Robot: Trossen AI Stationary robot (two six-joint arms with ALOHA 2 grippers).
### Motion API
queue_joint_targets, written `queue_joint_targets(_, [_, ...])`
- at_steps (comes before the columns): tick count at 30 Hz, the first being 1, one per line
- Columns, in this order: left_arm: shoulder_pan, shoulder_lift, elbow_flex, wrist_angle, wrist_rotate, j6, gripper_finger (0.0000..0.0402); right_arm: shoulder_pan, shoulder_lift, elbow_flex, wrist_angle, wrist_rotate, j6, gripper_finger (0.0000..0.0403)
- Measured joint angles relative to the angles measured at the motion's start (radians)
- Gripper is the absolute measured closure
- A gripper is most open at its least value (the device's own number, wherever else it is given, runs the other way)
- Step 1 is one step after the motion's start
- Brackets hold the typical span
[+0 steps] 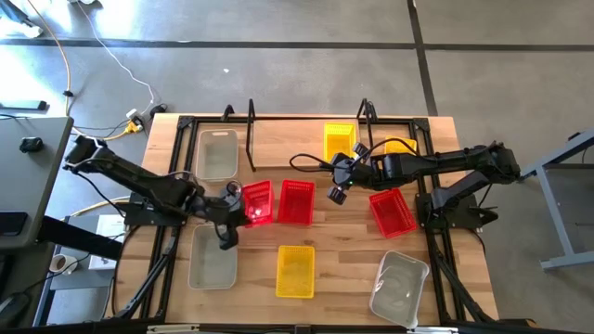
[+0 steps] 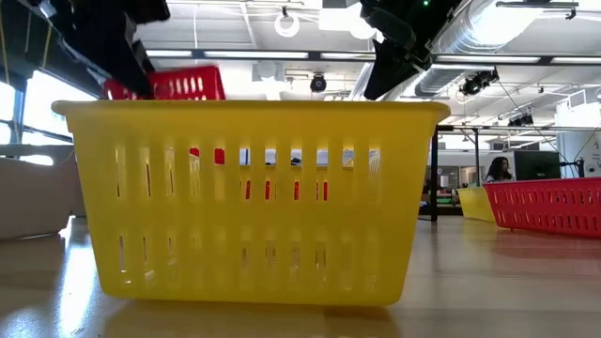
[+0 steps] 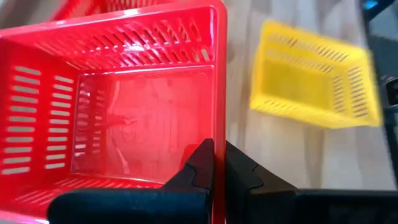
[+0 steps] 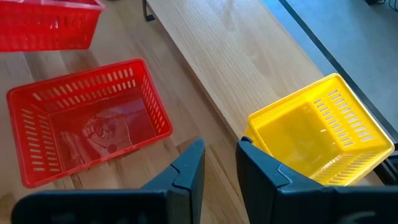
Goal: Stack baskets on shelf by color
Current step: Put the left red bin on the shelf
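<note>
From the left edge of the surface [image 1: 343, 250] the left arm reaches in toward the middle, stretched low and a bit bent. Its gripper [image 1: 232, 209] has its jaws clenched on the rim of a red basket [image 1: 257, 202]. In the left wrist view the two fingers [image 3: 202, 163] pinch that basket's wall, one on each side. In the low view this basket shows high up, above the front yellow basket's [image 1: 296, 271] rim, so it looks lifted off the surface.

A clear basket [image 1: 216, 154] sits on the table, left of the shelf. Another clear one [image 1: 213, 257] lies near the front left.

A second red basket [image 1: 296, 202] sits just beside the held one. The front yellow basket lies in front of it.

The right arm comes from the right edge and reaches along the shelf's front edge. Its gripper [image 1: 337, 190] points down, near the second red basket. Its jaws are released, with a gap between them, holding nothing.

On the shelf is a yellow basket [image 1: 339, 141], and one more yellow [image 1: 399, 147] is on the table behind the arm. A third red basket [image 1: 392, 211] lies tilted on the right. A tipped clear basket [image 1: 399, 288] lies front right.
</note>
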Motion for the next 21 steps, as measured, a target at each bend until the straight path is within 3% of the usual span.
queue_joint_targets(12, [0.037,-0.060,0.165,-0.053,-0.065,0.362,0.0401,-0.002,0.000,0.000,-0.005,0.050,0.075,0.0326])
queue_joint_targets(21, [0.235,-0.024,0.202,-0.077,-0.092,0.548,0.0401,-0.002,0.000,0.000,-0.005,0.117,0.090,0.0326])
